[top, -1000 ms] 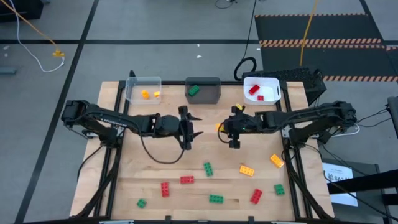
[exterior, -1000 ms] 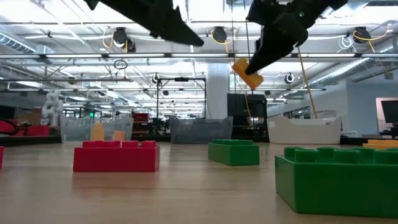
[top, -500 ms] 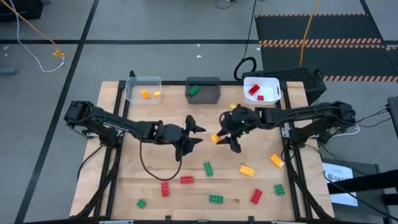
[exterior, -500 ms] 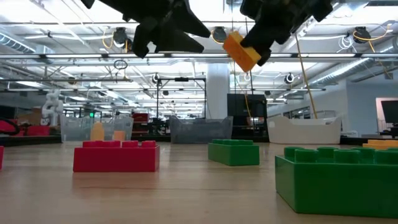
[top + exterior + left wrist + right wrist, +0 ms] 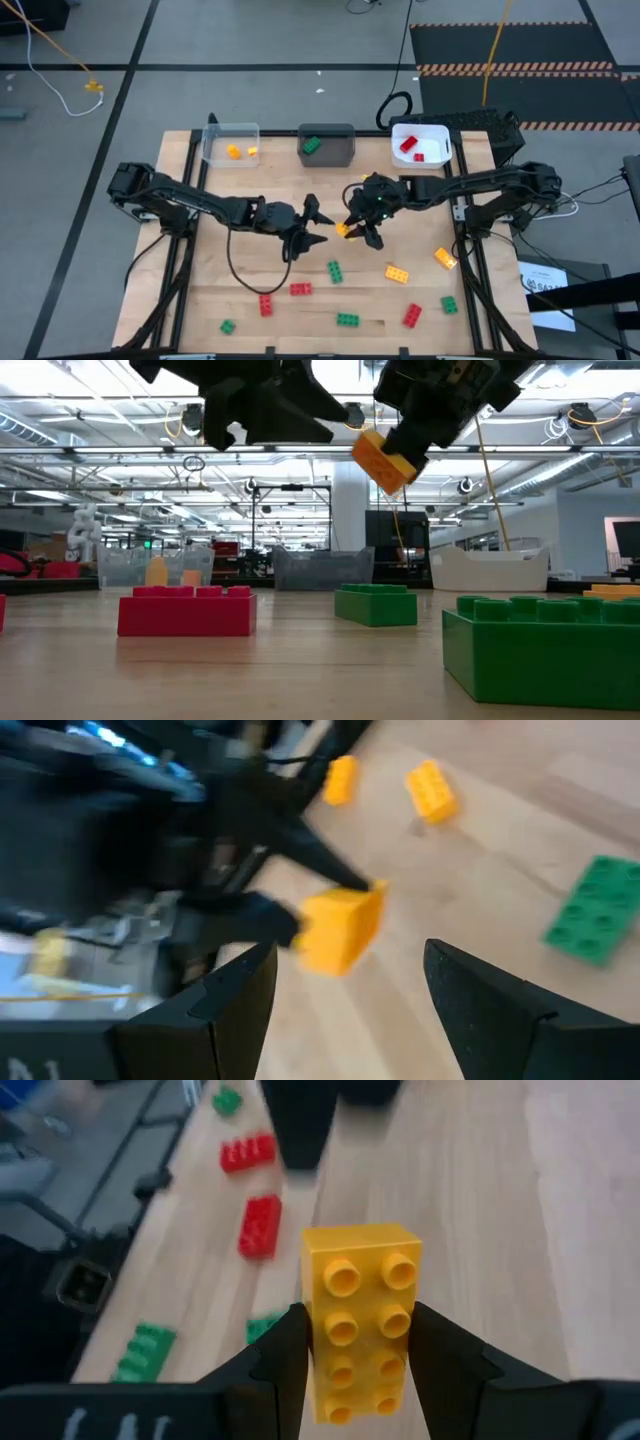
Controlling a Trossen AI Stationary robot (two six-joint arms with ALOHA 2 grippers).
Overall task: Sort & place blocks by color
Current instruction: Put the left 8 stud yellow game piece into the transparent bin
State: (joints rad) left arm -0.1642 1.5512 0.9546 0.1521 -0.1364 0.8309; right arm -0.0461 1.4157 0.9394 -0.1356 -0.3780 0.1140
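The right gripper (image 5: 352, 227) is clamped on a yellow block (image 5: 361, 1320), held in the air above the middle of the table (image 5: 240, 290). The left gripper (image 5: 312, 225) faces it just beside, jaws spread wide and empty. Red, green and orange blocks (image 5: 336, 271) lie scattered nearer the front edge; three bins (image 5: 327, 143) stand along the back.

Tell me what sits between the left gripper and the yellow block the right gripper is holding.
Nothing. In the high view, only bare wooden table shows between the open left gripper and the yellow block held by the right gripper.
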